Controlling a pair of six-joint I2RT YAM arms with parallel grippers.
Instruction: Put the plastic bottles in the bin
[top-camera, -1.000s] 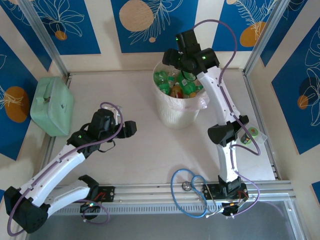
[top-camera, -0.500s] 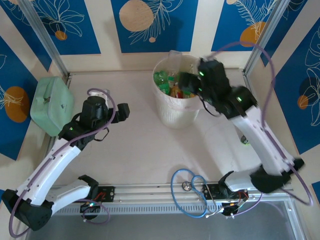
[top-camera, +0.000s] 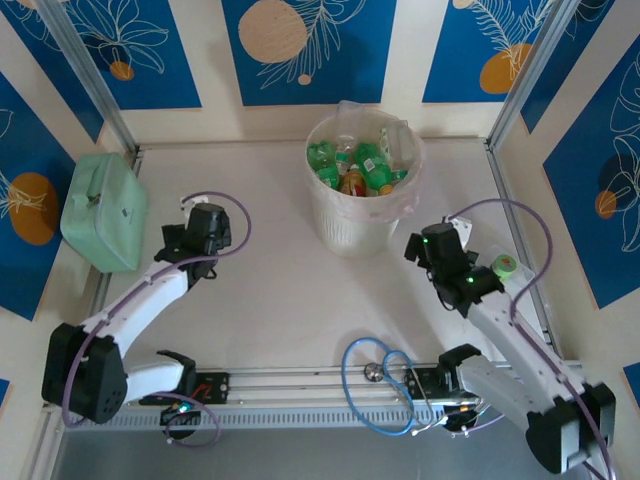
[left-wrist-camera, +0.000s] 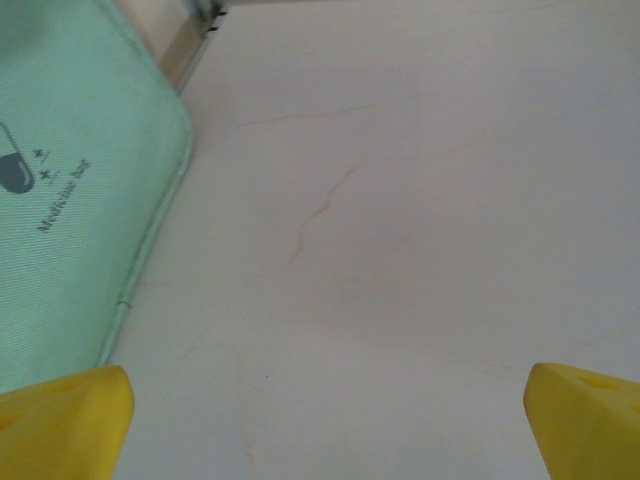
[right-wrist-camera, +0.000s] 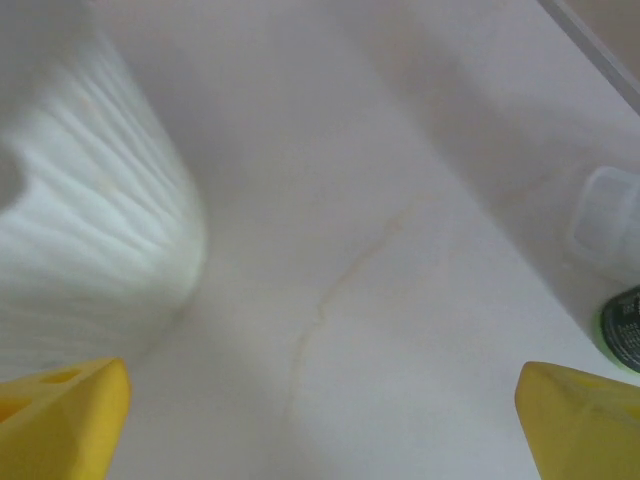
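The bin (top-camera: 345, 232), a round cream bucket lined with clear plastic, stands at the back centre. Several plastic bottles (top-camera: 354, 166) lie piled inside it: green ones, clear ones and one with an orange-red label. My left gripper (top-camera: 192, 228) hovers low over bare table, left of the bin and beside the mint-green case. In the left wrist view its yellow fingertips (left-wrist-camera: 62, 418) stand far apart, so the left gripper (left-wrist-camera: 325, 430) is open and empty. My right gripper (top-camera: 437, 244) sits just right of the bin. It (right-wrist-camera: 320, 430) is open and empty, with the bin's ribbed wall (right-wrist-camera: 90, 250) at its left.
A mint-green case (top-camera: 103, 210) (left-wrist-camera: 70, 190) lies at the left edge. A green-lidded jar and a small clear container (right-wrist-camera: 606, 214) rest by the right rail. A blue stethoscope lies looped at the near edge.
The right arm drew back from above the bin and came down to hover above the table at its right. The left arm pulled back toward the left. Both grippers opened wider.
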